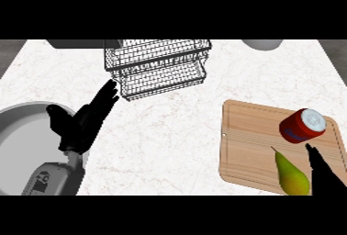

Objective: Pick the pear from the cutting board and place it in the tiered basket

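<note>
The robot's left grey forearm (pixel 55 178) rises from the near edge of the white marbled counter top (pixel 177 134), close to its left edge. Its black left hand (pixel 82 123) is open, with straight fingers (pixel 107 93) held together and slanting away toward the far edge, and the thumb (pixel 55 111) spread out to the left. The black right hand (pixel 328 174) shows only in part at the counter's near right corner, its straight fingers pointing away and slightly left. No right forearm is in view.
</note>
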Tool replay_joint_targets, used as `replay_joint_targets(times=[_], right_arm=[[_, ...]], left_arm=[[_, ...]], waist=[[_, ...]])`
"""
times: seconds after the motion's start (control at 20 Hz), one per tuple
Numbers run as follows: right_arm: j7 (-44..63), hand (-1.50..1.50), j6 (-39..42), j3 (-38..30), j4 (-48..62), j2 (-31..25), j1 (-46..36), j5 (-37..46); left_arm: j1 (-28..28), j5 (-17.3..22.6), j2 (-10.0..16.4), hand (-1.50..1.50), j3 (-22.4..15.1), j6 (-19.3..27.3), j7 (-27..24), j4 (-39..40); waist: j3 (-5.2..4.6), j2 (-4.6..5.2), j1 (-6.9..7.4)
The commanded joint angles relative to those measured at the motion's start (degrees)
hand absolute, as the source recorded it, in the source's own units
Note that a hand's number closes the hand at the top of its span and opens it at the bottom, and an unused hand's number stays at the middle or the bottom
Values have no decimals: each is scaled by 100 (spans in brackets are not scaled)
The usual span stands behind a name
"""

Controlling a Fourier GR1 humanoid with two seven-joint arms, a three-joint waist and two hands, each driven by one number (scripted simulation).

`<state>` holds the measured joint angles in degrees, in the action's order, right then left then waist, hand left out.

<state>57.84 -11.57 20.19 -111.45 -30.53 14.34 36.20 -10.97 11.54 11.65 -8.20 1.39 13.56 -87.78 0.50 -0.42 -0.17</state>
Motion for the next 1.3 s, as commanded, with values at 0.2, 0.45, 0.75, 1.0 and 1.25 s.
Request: replay_joint_targets(times=[0.2, 0.45, 0.75, 1.0, 1.25], right_arm=[[-405, -150, -47, -430, 740, 373, -116, -161], [-1042, -150, -103, -537, 1224, 522, -21, -99], [-1299, -150, 30, -442, 1897, 844, -464, -115], [-1836, 150, 79, -307, 1663, 821, -395, -34], [-2283, 150, -162, -428, 1837, 858, -258, 173]], left_arm=[[24, -89, -142, 0, 213, -242, -514, 784], [-305, -293, -415, 0, 153, 93, -26, 586], [328, -230, -203, 0, 150, -122, 130, -90], [17, -424, -496, 0, 79, -28, -188, 434], [116, -105, -223, 0, 419, -365, -88, 326]], waist=[[-51, 51, -14], [-49, 47, -24], [-47, 47, 61], [-50, 51, 10], [-50, 45, 4]])
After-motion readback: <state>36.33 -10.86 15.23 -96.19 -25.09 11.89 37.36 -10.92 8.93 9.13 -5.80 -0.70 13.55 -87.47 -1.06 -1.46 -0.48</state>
